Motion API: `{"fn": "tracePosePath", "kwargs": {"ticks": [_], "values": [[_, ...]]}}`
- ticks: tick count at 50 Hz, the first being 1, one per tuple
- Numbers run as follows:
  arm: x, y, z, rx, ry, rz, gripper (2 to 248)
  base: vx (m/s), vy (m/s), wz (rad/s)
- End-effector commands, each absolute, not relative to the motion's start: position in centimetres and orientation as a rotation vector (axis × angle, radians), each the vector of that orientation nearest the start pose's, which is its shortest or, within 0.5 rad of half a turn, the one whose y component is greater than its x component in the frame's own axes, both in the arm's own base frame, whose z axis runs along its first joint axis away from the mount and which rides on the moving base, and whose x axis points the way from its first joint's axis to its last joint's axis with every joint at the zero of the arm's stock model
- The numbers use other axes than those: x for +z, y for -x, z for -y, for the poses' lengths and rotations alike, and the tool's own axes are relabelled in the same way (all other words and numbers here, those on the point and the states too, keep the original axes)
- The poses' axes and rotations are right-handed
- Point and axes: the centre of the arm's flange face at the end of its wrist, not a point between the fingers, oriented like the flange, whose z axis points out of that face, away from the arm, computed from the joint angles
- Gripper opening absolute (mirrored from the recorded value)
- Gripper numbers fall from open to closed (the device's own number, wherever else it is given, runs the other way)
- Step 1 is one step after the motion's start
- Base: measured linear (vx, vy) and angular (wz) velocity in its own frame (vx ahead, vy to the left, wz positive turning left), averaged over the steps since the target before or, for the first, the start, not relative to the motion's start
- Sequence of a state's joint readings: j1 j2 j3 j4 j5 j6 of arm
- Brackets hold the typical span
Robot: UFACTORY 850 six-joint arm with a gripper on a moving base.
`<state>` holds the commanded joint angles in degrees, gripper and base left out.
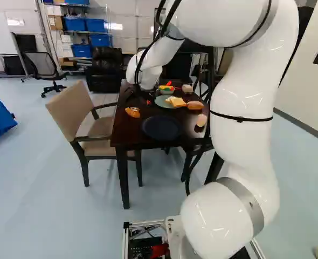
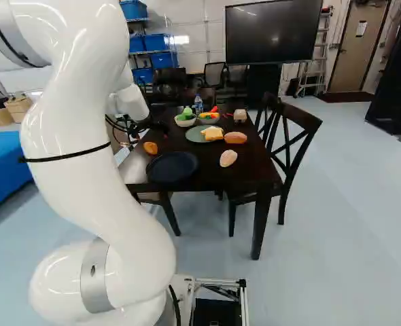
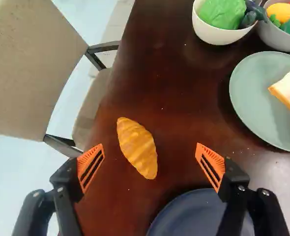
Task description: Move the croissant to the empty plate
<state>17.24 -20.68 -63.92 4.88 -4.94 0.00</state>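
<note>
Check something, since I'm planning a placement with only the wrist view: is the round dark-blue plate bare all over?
Observer: Yes, the right base view shows the whole round dark-blue plate, with nothing on it.
Operator: Anything near its side?
Observer: A pale oval bread roll lies to its right in both base views, on the dark wooden table.
Operator: What stands past the table edge on that side?
Observer: A dark wooden chair with a crossed back, seen in the right base view.

The wrist view's edges cut off the blue plate (image 3: 199,216), green plate (image 3: 253,108), bread (image 3: 286,89), grey bowl (image 3: 275,40), table (image 3: 169,83) and chair (image 3: 27,69), while the arm (image 1: 245,102) runs out of both base views.
</note>
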Motion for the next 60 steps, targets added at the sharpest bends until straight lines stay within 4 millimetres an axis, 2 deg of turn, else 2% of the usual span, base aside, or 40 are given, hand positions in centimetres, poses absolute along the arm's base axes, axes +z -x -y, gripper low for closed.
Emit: {"fn": "tracePosePath", "kwargs": {"ticks": [20, 37, 60], "values": [[44.2, -59.5, -19.2, -0.848, 2.877, 0.38, 247, 0.0, 0.0, 0.0], [43.8, -60.5, -19.2, -0.799, 2.899, 0.629, 247, 0.0, 0.0, 0.0], [43.1, -61.9, -21.0, -0.639, 2.869, 1.013, 247, 0.0, 0.0, 0.0]]}}
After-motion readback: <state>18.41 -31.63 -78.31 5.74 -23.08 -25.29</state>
